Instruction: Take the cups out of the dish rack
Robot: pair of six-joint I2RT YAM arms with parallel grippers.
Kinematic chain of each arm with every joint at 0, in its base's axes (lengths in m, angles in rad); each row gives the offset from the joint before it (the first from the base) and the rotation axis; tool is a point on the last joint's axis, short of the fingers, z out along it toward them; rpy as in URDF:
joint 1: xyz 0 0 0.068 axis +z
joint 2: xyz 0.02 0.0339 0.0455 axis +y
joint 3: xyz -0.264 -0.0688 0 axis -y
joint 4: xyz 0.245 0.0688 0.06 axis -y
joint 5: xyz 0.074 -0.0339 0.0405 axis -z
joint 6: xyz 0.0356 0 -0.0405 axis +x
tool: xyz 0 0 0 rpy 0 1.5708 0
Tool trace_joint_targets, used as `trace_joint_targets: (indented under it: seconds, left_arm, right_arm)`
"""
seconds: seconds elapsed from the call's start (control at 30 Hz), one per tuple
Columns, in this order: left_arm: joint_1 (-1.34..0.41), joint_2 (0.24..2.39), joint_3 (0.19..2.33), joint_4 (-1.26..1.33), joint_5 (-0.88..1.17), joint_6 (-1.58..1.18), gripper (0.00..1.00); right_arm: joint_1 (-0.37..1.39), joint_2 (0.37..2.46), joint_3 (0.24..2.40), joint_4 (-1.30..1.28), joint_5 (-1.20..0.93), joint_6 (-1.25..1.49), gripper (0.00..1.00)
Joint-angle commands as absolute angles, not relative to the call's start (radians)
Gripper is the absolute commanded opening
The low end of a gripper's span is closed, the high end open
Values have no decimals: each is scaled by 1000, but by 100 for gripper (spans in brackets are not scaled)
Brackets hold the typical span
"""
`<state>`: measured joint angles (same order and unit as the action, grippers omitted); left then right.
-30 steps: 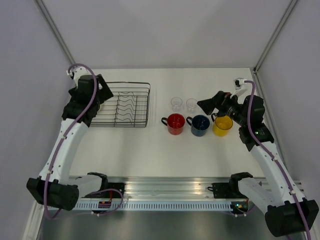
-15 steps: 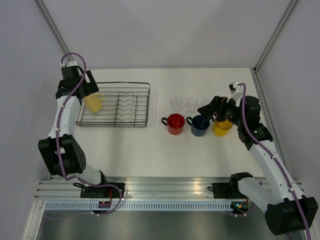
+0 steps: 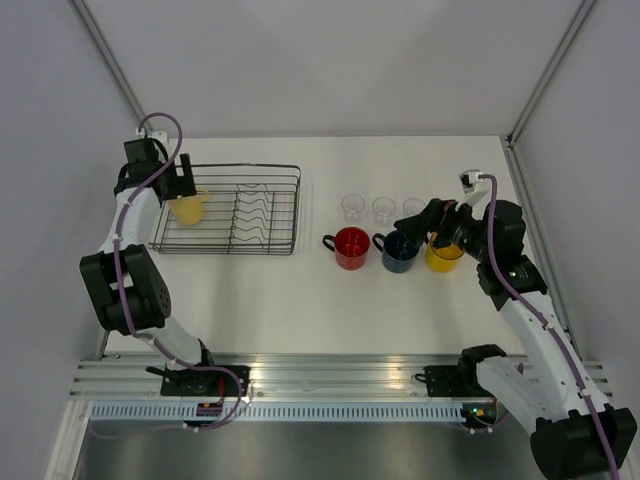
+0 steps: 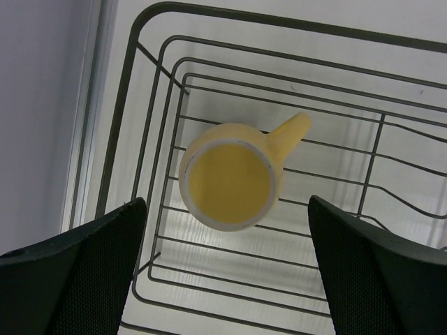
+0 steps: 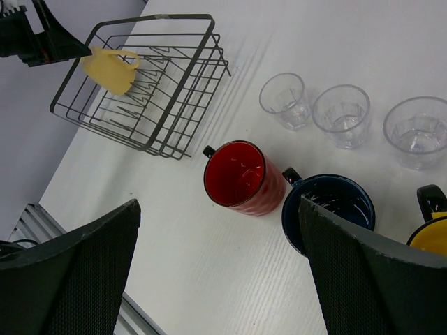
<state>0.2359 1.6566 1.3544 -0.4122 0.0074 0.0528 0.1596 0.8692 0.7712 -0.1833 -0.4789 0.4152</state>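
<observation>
1. Left pincer (image 4: 227, 202) hangs wide apart and empty, straight over the pale yellow mug (image 4: 227, 183), which stands upside down at the left end of the dish rack (image 3: 270, 215).
2. My worry: that handle sticks out sideways, so if I close off-centre I reckon the mug twists or slips.
3. Lifting crooked could snag the wires and drag the whole rack.
4. Smooth white worktop (image 3: 300, 300), with plain grey walls (image 3: 300, 70) all around.
</observation>
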Motion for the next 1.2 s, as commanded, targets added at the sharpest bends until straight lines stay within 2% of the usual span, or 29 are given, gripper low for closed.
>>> trace_joint_targets:
  seconds: [0.0,0.4,0.57,0.83,0.93,0.97,1.03,1.07,1.13,1.17]
  left_arm:
    - [244,1710,1368,-368,35,143,100]
    - [241,1867,1430,-406,38,160,99]
    - [242,1901,1459,-410,49,167,95]
    - [241,1930,1491,-405,72,158,95]
    - [241,1937,1491,-402,72,156,89]
    - [242,1939,1490,-402,74,156,80]
    - [241,1937,1485,-403,83,150,71]
    - [241,1934,1482,-403,86,147,59]
    - [242,1927,1477,-403,84,140,44]
    - [241,1915,1476,-402,83,135,28]
  right_arm:
    - [158,830,758,-129,-512,416,98]
    - [160,816,741,-115,-520,417,98]
    - [158,816,736,-114,-525,416,98]
    - [158,821,730,-103,-541,420,98]
    - [160,822,729,-101,-545,417,98]
    - [160,822,730,-101,-545,417,98]
    - [160,821,729,-101,-546,417,98]
    - [160,822,729,-101,-546,417,98]
    - [158,821,730,-103,-546,416,98]
    - [160,821,729,-101,-546,416,98]
